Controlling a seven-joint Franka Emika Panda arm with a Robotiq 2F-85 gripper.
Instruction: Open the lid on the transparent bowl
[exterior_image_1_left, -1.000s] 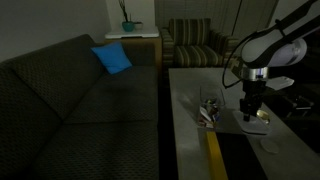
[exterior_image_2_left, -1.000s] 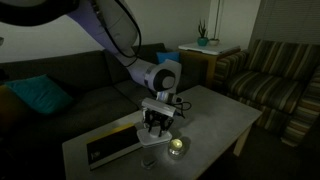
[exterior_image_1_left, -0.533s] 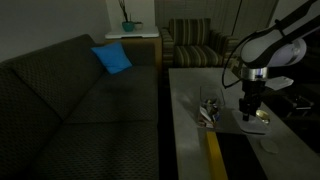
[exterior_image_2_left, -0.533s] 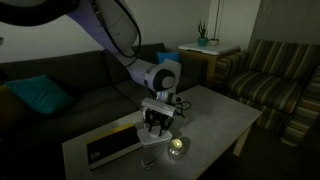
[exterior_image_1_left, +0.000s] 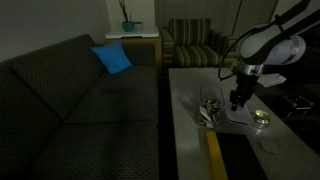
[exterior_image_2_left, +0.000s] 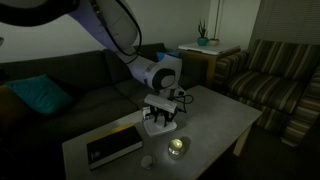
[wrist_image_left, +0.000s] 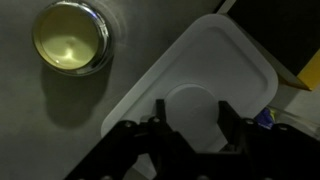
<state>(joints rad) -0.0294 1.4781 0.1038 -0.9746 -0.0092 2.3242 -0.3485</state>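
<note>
Right now the gripper hangs over the lid. Its fingers are drawn in narrow on either side of a raised round boss at the lid's middle, and it looks to me as though they are pinching it. In an exterior view the gripper sits low above the grey surface, with something pale white directly under it.

I can make out the transparent bowl in an exterior view. It stands open beside the lid, so I can say that the two are apart.

The grip bothers me. The boss is small, smooth and rounded, so the lid could swivel or slide out of the fingers if the arm swings sideways.

A round shiny gold-tinted tin stands near the lid but clear of its edge, as an exterior view also shows. Carrying the lid that way at this height could clip the tin and send it skating.
</note>
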